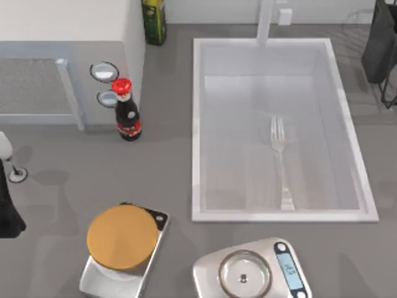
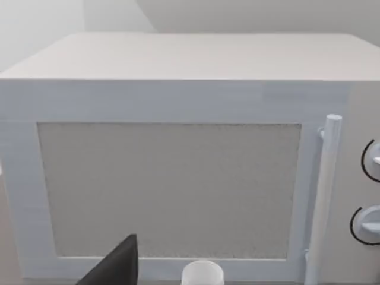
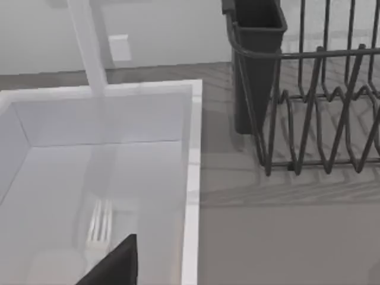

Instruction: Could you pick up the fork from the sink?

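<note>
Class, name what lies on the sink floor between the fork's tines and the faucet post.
Nothing: in the top view, bare white sink floor runs from the fork to the faucet post.

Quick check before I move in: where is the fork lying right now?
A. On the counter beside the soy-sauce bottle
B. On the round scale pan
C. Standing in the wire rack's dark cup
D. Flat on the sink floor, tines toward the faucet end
D: in the top view the fork lies flat inside the sink, toward its right half, tines pointing to the faucet side and handle toward the near rim.
</note>
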You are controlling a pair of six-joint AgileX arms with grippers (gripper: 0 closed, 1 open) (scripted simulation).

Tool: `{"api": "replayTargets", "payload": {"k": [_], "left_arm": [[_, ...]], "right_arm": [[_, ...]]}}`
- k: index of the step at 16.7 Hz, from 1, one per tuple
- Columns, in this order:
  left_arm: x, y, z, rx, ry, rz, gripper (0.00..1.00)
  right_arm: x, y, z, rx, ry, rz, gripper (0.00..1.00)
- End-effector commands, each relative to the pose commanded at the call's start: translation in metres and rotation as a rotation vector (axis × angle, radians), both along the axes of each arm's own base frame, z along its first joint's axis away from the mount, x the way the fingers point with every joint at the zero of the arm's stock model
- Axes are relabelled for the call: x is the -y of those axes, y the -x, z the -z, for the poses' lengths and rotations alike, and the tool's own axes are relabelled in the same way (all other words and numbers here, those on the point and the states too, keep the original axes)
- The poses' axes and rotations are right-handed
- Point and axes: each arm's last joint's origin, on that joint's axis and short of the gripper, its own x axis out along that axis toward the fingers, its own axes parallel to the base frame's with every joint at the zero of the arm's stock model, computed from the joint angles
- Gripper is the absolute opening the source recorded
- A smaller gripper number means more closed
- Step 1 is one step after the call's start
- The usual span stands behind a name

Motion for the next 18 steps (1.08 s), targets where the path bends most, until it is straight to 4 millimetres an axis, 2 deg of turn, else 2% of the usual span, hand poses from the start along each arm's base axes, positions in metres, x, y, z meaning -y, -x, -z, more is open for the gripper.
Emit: {"api": "replayTargets", "payload": {"k": [3, 5, 8, 10, 12, 14, 18], "left_arm": [[0.000, 0.000, 0.000, 0.000, 0.000, 0.000, 1.00], [0.000, 0.000, 0.000, 0.000, 0.000, 0.000, 1.00], [0.000, 0.000, 0.000, 0.000, 0.000, 0.000, 1.00], [0.000, 0.000, 0.000, 0.000, 0.000, 0.000, 1.00], [0.000, 0.000, 0.000, 0.000, 0.000, 0.000, 1.00], [0.000, 0.000, 0.000, 0.000, 0.000, 0.000, 1.00], [0.000, 0.000, 0.000, 0.000, 0.000, 0.000, 1.00]], "right_arm": [[-0.007, -0.025, -0.035, -0.182, -0.043, -0.019, 1.00], [-0.015, -0.051, -0.059, -0.316, -0.066, -0.028, 1.00], [-0.034, -0.102, -0.085, -0.521, -0.086, -0.036, 1.00], [-0.051, -0.142, -0.094, -0.656, -0.086, -0.038, 1.00], [-0.071, -0.183, -0.091, -0.787, -0.074, -0.036, 1.00], [-0.092, -0.223, -0.077, -0.911, -0.053, -0.032, 1.00], [-0.133, -0.285, -0.028, -1.114, 0.006, -0.025, 1.00]]}}
